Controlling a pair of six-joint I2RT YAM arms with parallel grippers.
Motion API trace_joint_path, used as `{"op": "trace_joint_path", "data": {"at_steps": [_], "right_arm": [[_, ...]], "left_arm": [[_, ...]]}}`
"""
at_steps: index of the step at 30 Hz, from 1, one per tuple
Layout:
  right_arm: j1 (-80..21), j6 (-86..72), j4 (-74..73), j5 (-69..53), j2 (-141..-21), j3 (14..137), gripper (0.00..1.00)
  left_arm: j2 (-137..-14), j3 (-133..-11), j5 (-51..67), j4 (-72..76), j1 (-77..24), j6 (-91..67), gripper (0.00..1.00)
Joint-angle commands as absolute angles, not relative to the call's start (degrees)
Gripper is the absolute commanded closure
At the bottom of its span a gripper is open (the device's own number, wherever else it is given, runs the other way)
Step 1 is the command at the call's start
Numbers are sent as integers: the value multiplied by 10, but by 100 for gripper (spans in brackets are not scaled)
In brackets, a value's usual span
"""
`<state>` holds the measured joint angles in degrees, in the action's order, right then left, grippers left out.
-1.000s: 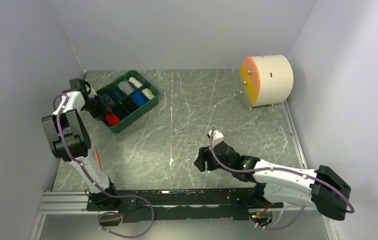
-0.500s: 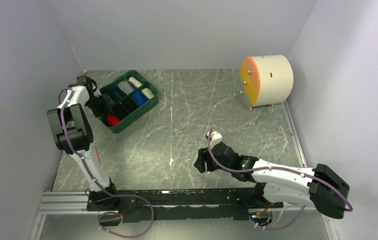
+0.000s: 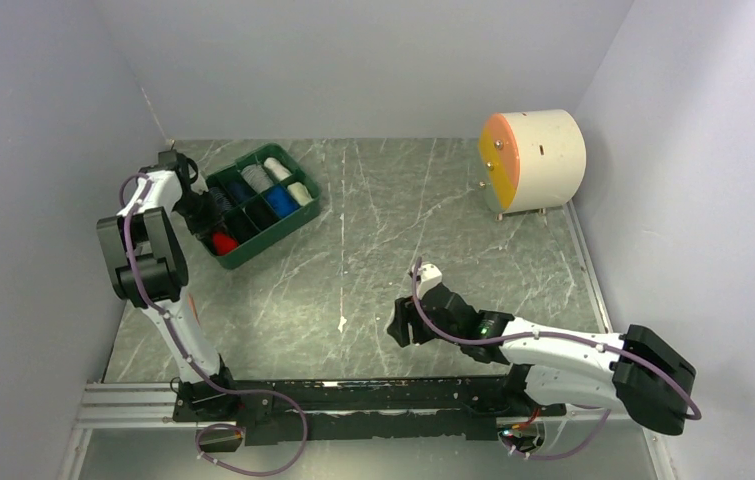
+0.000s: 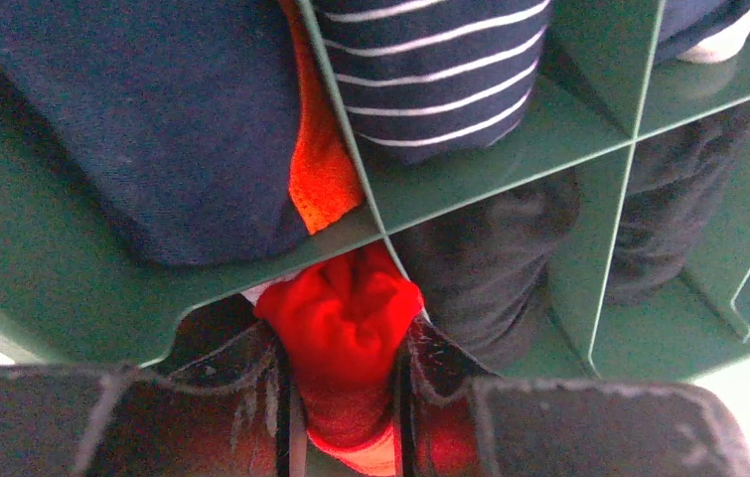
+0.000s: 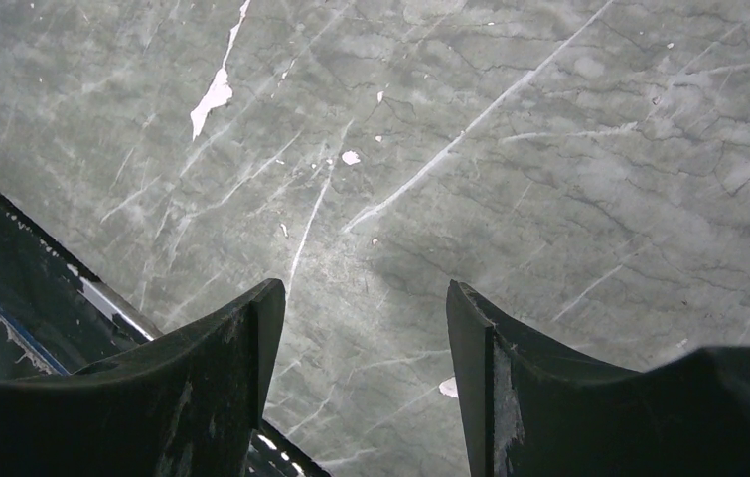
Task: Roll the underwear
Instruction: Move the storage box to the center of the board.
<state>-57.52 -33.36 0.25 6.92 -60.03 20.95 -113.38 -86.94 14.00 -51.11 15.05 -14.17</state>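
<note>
Meanwhile, the left tool (image 4: 343, 350) has the red underwear (image 4: 341, 313) pinched at the green tray (image 3: 278, 235).
Seen from above, the tray sits in the upper left of the frame on the marbled table (image 5: 510, 119), and the red bundle is at its near corner. In the left wrist view, both fingers press the bunched red cloth from either side at the bottom centre, with the tool closed to the width of the bundle. Its tip is at a green divider. A dark roll (image 4: 490, 258) fills the compartment just right of it, with a striped navy roll (image 4: 430, 79) above. The right tool (image 5: 363, 298) hangs with its jaws parted and nothing between them, over bare table at the lower centre of the overhead frame. A cream drum (image 3: 543, 155) stands at the upper right.
</note>
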Motion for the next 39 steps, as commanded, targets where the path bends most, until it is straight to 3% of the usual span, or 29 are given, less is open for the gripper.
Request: {"op": "trace_joint_path", "data": {"at_steps": [1,10,16,22,27,34,39], "right_arm": [[-575,-325,33,59,-609,223,36],[-575,-318,17,67,-600,227,36],[-575,-319,17,69,-594,226,35],[-576,-316,20,62,-603,230,36],[-575,-312,7,67,-598,234,36],[-575,-315,2,71,-585,230,36],[-575,-318,2,71,-576,226,36]], "left_arm": [[-1144,-866,157,-549,102,-69,95],[-1122,-887,200,-556,-16,-44,95],[-1122,-909,133,-594,-20,-64,95],[-1133,-845,147,-559,-21,-131,94],[-1129,-799,66,-525,-22,-178,82],[-1095,-758,37,-481,-22,-247,77],[-1080,-773,43,-488,-21,-250,53]]}}
